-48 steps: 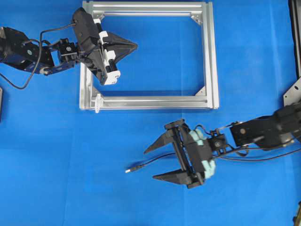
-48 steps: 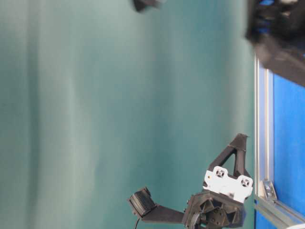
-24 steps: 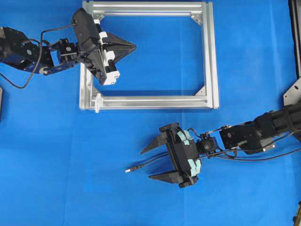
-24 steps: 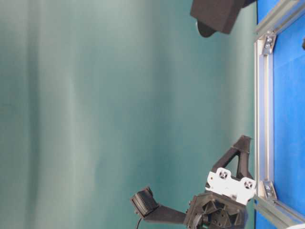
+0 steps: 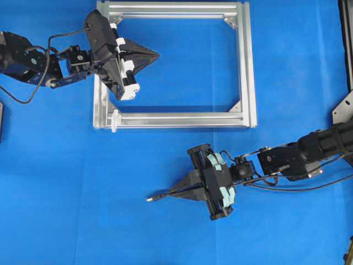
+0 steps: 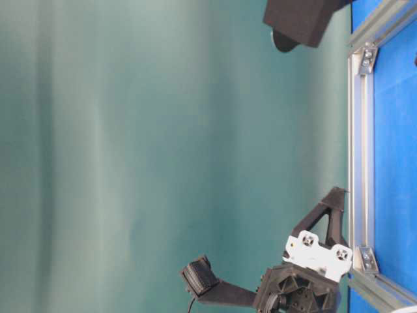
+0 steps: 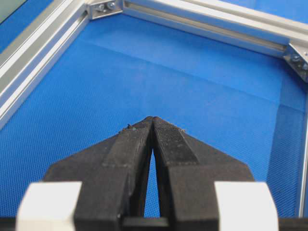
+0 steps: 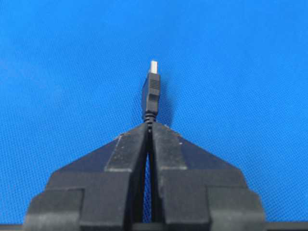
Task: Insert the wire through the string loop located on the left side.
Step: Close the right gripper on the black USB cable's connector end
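Note:
The wire (image 5: 160, 196) lies on the blue mat, its small plug (image 8: 152, 91) pointing left with a pale metal tip. My right gripper (image 5: 172, 192) is shut on the wire just behind the plug, which sticks out past the closed fingertips (image 8: 161, 137). The string loop (image 5: 115, 120) is a tiny white piece at the lower left corner of the silver frame (image 5: 245, 66). My left gripper (image 5: 158, 54) hovers inside the frame's upper left part, shut with nothing in it (image 7: 152, 118). It stands well apart from the loop.
The frame's rails (image 7: 207, 26) and a corner bracket (image 7: 103, 7) surround the left gripper. The right arm's black cables (image 5: 298, 185) trail to the right. A metal bracket (image 5: 345, 107) sits at the right edge, a dark object (image 5: 1, 118) at the left edge.
The right gripper's jaws have shut on the wire behind the plug; a second ago they stood wide open around it. The left arm has stayed still.

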Controlling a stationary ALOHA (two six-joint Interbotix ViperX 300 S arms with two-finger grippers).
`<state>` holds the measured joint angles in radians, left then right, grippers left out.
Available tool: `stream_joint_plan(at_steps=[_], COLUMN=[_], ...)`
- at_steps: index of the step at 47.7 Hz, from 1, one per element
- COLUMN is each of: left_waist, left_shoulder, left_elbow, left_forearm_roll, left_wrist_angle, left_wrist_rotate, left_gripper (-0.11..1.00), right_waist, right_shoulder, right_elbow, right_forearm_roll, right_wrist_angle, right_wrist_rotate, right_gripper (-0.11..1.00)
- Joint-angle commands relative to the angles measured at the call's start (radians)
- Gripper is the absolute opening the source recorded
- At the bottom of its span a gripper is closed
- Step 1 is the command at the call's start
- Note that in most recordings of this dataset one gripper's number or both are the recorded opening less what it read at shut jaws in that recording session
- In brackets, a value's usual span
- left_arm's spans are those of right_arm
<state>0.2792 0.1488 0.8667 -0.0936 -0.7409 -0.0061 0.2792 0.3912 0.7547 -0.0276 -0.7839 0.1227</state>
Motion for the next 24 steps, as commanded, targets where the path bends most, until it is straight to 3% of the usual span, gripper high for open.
stream_joint_plan(at_steps=[1,24], left_waist=[0.003,0.002], left_shoulder=[-0.035,-0.038], left_elbow=[-0.006,-0.003], left_forearm_roll=[0.003,0.003], left_wrist_angle=[-0.005,0.002], left_wrist_rotate=[-0.002,-0.002], left_gripper=[0.00,0.00], right_waist=[0.002,0.000], right_shoulder=[-0.020,-0.086], right_elbow=[-0.006,0.005], right_forearm_roll=[0.002,0.002], right_wrist_angle=[-0.002,0.012], right_wrist_rotate=[0.000,-0.003], right_gripper=[0.00,0.00])
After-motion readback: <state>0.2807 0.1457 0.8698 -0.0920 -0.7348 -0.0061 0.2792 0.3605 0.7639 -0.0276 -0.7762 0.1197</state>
